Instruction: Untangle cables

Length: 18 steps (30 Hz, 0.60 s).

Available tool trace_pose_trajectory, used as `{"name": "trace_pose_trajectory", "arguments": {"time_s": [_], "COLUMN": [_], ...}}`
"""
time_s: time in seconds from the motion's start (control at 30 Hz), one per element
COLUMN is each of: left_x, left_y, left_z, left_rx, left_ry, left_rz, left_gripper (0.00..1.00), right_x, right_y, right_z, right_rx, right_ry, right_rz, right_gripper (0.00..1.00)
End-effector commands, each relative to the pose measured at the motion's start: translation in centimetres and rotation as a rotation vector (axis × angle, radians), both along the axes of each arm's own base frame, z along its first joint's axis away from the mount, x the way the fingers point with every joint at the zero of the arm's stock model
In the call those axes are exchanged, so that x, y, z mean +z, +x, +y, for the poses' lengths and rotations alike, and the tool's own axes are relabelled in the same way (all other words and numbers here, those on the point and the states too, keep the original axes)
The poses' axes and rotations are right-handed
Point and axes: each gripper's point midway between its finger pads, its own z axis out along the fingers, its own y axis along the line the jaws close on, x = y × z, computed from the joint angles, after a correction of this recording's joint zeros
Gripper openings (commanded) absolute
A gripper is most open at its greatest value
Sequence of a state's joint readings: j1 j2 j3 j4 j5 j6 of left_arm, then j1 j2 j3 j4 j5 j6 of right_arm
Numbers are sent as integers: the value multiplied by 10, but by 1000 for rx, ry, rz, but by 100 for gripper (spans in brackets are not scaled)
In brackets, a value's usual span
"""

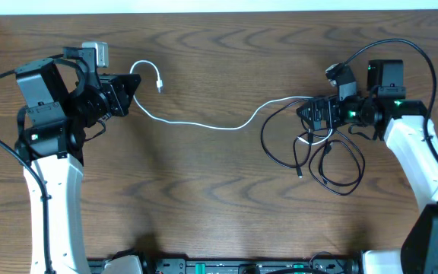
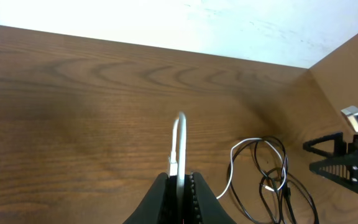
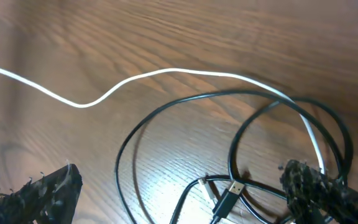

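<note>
A thin white cable (image 1: 204, 125) runs across the table from left to right. My left gripper (image 1: 133, 85) is shut on it near its left end, and the short loop with the plug (image 1: 160, 87) curls past the fingers. In the left wrist view the white cable (image 2: 179, 134) arches up out of the shut left gripper (image 2: 179, 179). The white cable's right part passes into a loose tangle of thin black cables (image 1: 322, 156). My right gripper (image 1: 311, 118) stands open over that tangle. Between its spread fingers (image 3: 39, 193) lie black loops (image 3: 185, 102), a black USB plug (image 3: 227, 198) and the white cable (image 3: 154, 74).
The table is brown wood with a pale wall along its far edge (image 2: 229, 25). The right arm's own thick black cable (image 1: 401, 49) arcs above its wrist. The right gripper (image 2: 344, 158) shows at the right edge of the left wrist view.
</note>
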<state>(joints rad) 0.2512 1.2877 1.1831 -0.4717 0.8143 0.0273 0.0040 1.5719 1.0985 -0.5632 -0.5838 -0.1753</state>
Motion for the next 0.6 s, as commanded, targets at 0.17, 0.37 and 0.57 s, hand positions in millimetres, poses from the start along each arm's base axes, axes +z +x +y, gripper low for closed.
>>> {"name": "trace_pose_trajectory", "arguments": {"time_s": [0.17, 0.37, 0.57], "left_x": [10, 15, 27], "left_y": [-2, -6, -16], "left_z": [-4, -12, -25], "left_rx": [-28, -74, -142], "left_ry": [2, -28, -73], "left_rz": [-34, -48, -76], "left_gripper": [9, 9, 9], "right_x": [41, 42, 39], "right_y": [-12, -16, -17], "right_z": [41, 62, 78], "right_rx": [239, 291, 318], "right_ry": [50, 35, -14], "right_rz": [-182, -206, -226], "right_gripper": [99, 99, 99]}}
